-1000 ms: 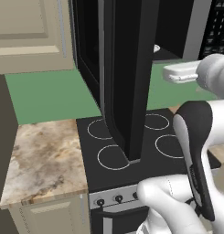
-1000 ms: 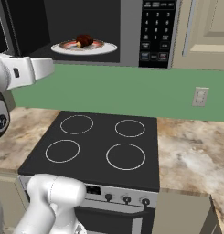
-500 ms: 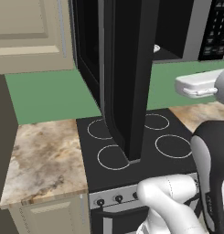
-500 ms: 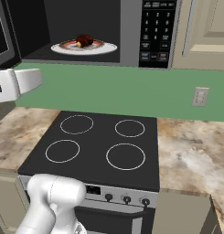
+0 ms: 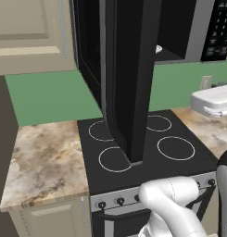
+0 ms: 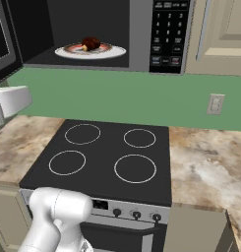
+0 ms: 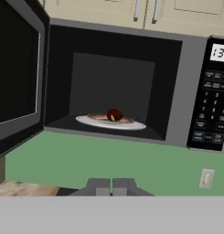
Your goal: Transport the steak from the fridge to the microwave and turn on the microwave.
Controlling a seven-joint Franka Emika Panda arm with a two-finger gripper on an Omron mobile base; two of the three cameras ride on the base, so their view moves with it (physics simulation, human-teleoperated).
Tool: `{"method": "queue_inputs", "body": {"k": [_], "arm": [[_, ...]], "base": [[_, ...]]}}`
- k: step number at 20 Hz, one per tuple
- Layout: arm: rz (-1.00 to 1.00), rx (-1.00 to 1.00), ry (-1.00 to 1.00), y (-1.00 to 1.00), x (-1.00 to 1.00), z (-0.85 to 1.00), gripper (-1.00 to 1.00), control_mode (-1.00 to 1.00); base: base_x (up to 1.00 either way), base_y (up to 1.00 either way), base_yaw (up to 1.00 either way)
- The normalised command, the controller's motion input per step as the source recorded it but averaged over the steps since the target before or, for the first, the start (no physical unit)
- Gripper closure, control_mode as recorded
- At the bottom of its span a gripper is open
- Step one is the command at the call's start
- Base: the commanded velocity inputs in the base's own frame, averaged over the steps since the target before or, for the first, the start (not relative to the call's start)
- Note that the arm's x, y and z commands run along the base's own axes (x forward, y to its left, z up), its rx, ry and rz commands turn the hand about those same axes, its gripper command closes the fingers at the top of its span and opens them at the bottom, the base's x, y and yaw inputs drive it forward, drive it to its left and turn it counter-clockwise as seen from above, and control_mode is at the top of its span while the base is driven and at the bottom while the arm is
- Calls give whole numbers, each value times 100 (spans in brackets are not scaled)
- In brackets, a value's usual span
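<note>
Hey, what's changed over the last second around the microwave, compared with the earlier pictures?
The arm has drawn back and down from the microwave: its white hand sat higher beside the opening, now lower over the counter. The gripper has closed, empty. The steak stays on the plate inside, the door still open, the stove unchanged.

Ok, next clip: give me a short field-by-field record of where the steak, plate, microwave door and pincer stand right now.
steak: on the plate, inside the microwave
plate: flat on the microwave floor
microwave: above the stove, keypad to the right of the cavity
microwave door: swung open to the left
pincer: shut, holding nothing, back from the cavity and below its opening
task state: steak delivered; door not yet closed
</note>
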Motion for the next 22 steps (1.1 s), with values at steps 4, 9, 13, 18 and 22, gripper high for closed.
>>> {"method": "queue_inputs", "body": {"k": [4,9,13,18,22], "arm": [[0,0,0,16,-25,-4,100,-100],[0,0,0,16,-10,-2,100,-100],[0,0,0,11,-15,0,100,-100],[0,0,0,8,-18,0,100,-100],[0,0,0,6,-20,0,100,-100]], "base": [[0,0,0],[0,0,0],[0,0,0],[0,0,0],[0,0,0]]}}
